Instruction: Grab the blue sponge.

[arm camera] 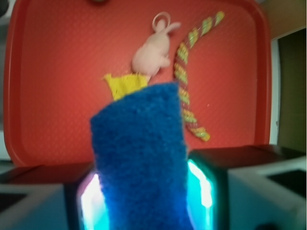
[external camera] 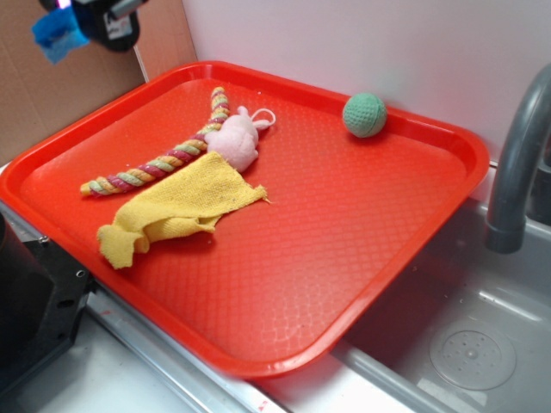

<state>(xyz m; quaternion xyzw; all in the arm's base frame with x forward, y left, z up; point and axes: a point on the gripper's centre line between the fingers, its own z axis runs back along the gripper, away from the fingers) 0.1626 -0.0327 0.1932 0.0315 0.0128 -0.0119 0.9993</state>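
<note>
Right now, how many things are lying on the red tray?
4: a green ball near the far edge, a pink plush toy, a braided rope beside it, and a yellow cloth. Something could be hidden under the cloth.

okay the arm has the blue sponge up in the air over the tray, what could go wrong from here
1. The blue sponge is soft and sticks out well past the gripper, so it may flex and slip free if the arm swings.
2. If it drops, it could land on the yellow cloth or the pink plush toy below, making a regrasp messier.
3. The sponge fills much of the wrist view, hiding what lies beneath.
</note>
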